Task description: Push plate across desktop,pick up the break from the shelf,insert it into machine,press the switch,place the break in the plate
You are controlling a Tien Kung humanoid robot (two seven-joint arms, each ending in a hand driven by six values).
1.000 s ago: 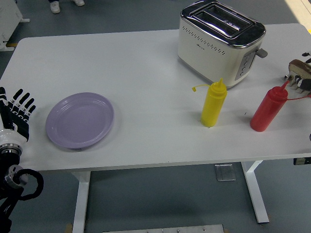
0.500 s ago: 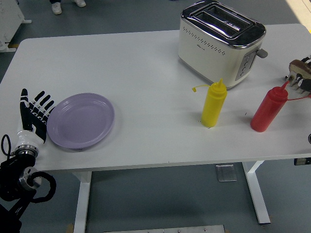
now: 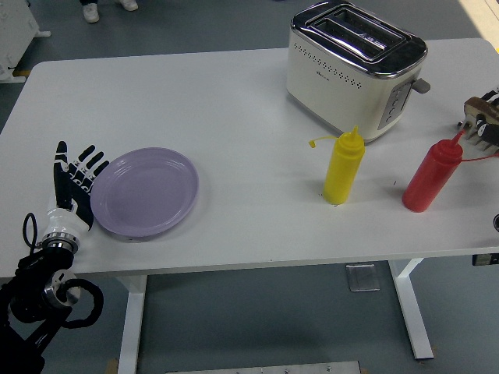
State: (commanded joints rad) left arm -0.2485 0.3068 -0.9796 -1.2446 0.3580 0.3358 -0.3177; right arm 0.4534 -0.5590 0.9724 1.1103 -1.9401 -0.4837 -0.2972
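Round lilac plate (image 3: pixel 145 192) just right of flat, spread-fingered left hand (image 3: pixel 72 183); toaster far right.

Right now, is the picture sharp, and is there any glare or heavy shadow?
Head view: sharp throughout, evenly lit; soft short shadows under the purple plate and yellow bottle; bright reflections on the toaster's chrome top; left robot hand crisp, no motion blur.
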